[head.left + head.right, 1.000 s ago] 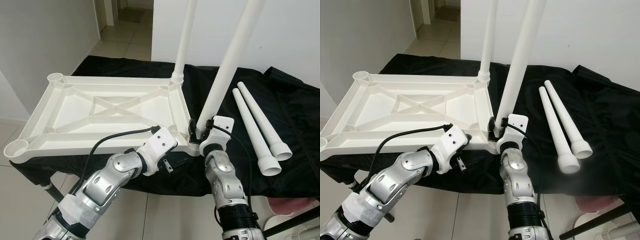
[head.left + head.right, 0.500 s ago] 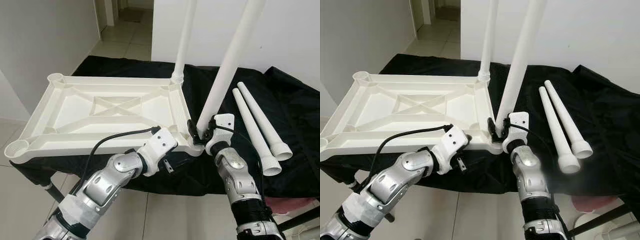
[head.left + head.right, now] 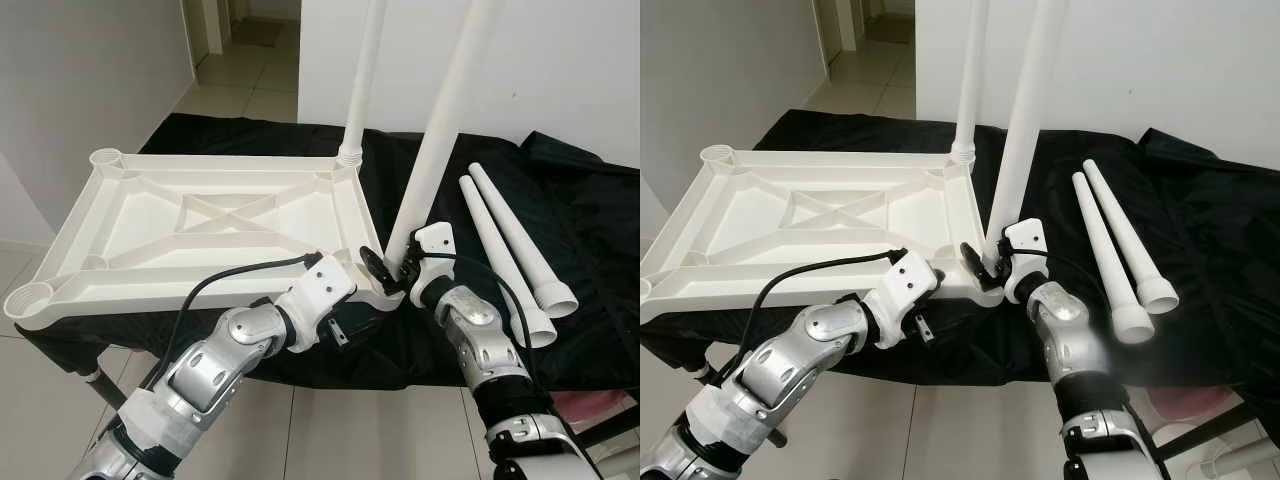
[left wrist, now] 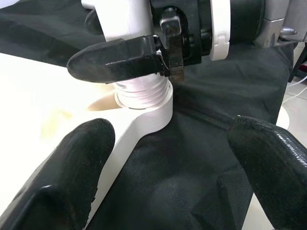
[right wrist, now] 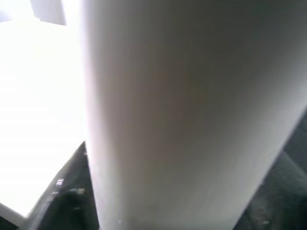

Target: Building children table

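Note:
A white tabletop lies upside down on the black cloth. One white leg stands in its far right corner. A second leg stands slightly tilted in the near right corner socket, its threaded end resting in the socket. My right gripper is open around this leg just above the socket, one black finger on either side of it. My left gripper is open, low at the tabletop's front edge, facing that same corner and touching nothing.
Two loose white legs lie side by side on the black cloth to the right. The covered table's front edge is just ahead of me. White walls stand behind and to the left, with tiled floor beyond.
My right forearm has swung out to the right and the wrist has turned around the near leg, its fingers open around it. The left arm stays put.

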{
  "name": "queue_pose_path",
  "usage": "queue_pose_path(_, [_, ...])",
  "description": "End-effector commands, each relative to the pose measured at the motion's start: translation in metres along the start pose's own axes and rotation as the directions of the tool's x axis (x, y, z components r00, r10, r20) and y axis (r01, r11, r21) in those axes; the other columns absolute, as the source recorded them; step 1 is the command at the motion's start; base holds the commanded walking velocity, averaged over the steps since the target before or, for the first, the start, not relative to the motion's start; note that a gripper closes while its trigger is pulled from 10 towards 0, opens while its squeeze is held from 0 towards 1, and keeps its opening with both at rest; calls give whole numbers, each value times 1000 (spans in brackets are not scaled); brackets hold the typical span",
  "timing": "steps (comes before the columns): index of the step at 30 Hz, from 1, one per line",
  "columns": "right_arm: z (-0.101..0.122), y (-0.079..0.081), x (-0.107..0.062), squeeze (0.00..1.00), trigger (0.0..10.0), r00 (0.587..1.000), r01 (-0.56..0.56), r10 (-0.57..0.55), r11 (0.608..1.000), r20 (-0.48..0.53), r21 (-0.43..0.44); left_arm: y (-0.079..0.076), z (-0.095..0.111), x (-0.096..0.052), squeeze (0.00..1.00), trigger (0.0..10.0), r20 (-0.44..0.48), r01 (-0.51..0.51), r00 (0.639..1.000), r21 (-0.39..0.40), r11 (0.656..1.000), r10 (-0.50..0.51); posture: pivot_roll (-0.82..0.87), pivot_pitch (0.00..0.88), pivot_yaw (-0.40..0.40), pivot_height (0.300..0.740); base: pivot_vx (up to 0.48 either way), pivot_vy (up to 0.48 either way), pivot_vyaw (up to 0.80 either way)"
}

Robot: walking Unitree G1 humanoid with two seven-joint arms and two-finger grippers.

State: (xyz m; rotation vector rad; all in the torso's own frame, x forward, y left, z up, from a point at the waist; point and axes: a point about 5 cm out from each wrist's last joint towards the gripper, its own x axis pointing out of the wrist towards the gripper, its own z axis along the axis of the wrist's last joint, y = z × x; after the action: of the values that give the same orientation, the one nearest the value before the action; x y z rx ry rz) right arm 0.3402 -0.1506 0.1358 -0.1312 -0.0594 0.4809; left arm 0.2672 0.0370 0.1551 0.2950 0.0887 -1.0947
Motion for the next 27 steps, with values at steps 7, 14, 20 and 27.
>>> queue_pose_path(7, [-7,-2,-2,0,0,999,-37,37,999,-22,1,-2,0,-1,0,10000,-16,59,998,1,998,-59,20,0,-37,740,0,0,0])
queue_pose_path(14, [-11,-3,-7,0,4588,999,-19,20,1000,-26,8,-3,-1,-2,0,10000,-20,59,998,-3,998,-59,20,0,-34,740,0,0,0])
queue_pose_path(20, [-11,-3,-8,0,10000,1000,24,-23,999,-15,41,-3,-1,-3,0,10000,-23,60,998,-5,998,-60,19,1,-32,740,0,0,0])
queue_pose_path(27, [-6,-2,-4,0,10000,985,172,-171,980,-20,104,-4,-2,-4,0,10000,-27,63,998,-10,998,-63,14,9,-27,740,0,0,0])
